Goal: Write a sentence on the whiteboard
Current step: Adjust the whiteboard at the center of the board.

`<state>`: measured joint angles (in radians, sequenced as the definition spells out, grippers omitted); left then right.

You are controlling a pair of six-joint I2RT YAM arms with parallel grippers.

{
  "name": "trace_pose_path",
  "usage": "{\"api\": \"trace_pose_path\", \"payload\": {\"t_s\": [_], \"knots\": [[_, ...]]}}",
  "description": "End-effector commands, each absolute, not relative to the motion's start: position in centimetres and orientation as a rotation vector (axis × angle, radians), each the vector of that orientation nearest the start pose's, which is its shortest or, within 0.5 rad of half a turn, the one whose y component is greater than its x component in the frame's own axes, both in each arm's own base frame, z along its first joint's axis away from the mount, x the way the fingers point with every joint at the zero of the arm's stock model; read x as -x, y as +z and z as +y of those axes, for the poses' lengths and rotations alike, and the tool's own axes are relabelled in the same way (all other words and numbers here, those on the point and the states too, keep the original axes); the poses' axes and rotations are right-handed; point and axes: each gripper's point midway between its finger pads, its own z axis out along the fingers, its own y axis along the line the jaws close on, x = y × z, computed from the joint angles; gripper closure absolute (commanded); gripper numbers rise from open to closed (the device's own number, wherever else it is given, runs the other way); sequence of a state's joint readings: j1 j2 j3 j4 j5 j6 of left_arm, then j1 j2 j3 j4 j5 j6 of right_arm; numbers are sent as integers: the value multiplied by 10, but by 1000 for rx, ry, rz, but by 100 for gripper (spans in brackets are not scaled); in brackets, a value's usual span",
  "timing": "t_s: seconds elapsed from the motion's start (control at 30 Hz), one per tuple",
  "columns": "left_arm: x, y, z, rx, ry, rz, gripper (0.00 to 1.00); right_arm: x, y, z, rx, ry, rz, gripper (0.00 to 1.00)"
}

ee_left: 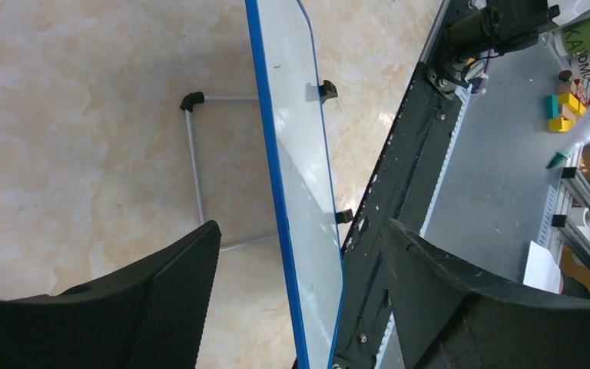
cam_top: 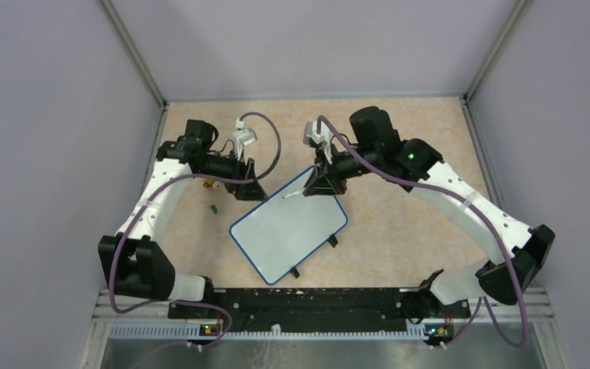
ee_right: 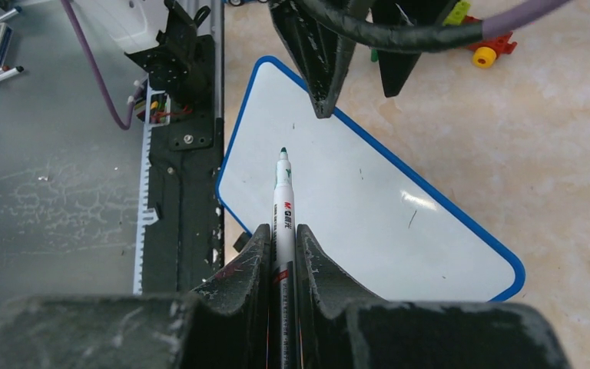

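Two jobs: right fingers [ee_right: 263,240] pinch the marker [ee_right: 283,201] over the whiteboard [ee_right: 353,207] to write; left fingers [ee_left: 177,300] sit open around its edge, maybe to steady it.

Marker [ee_right: 283,215]: red "M&G" brand mark on white barrel; following characters too small to read.

Bright, even overhead light; shadows soft. Glare patches on the whiteboard [ee_right: 419,201] in both wrist views. Focus mostly sharp; its edge slightly bowed in left wrist view
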<state>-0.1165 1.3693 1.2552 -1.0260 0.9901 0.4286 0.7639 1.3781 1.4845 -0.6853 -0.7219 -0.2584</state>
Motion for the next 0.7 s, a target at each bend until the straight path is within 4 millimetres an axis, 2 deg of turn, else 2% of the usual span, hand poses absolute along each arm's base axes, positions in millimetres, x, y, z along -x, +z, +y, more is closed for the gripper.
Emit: {"api": "trace_pose_path", "payload": {"t_s": [0.0,0.2,0.4,0.53,0.67], "knots": [[-242,224,-188,-996,-1233,2123,22,-172,317,327,1496,1098,1562,100],[-250,208,-204,-1021,-1276,2180,31,-156,316,317,1549,1117,1544,100],[-260,196,-215,-1054,-1278,2194,50,-148,314,312,1575,1142,1545,100],[-257,186,-225,-1098,-1305,2205,66,-146,312,312,1582,1148,1547,100],[-251,178,-233,-1140,-1329,2209,77,-145,310,311,1588,1157,1554,100]]}}
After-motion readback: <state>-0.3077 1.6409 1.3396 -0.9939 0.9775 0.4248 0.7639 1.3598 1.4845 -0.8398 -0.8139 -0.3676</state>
